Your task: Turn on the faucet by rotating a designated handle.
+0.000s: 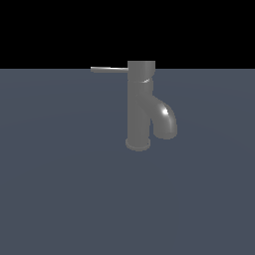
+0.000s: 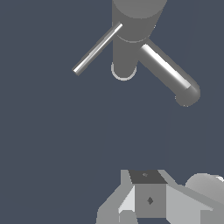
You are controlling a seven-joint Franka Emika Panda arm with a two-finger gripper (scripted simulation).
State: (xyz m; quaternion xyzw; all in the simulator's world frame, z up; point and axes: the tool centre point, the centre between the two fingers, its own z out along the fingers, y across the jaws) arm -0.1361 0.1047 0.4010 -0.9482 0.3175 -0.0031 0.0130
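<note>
One lever is the target. Exterior view: the faucet (image 1: 139, 107) stands upright mid-surface; the handle (image 1: 109, 69) projects from its top cap toward the exterior view's left, opposite the spout (image 1: 165, 119). Wrist view: the gripper (image 2: 146, 199) is well apart from the handle (image 2: 97, 48); finger spacing cannot be determined. Approach the lever's free end, avoiding the spout, and push sideways.

The arm is out of sight in the exterior view. In the wrist view only part of the tool (image 2: 148, 199) shows: pale grey angular blocks around a darker square face. Its fingers cannot be made out, so its opening cannot be judged. It holds nothing visible.
</note>
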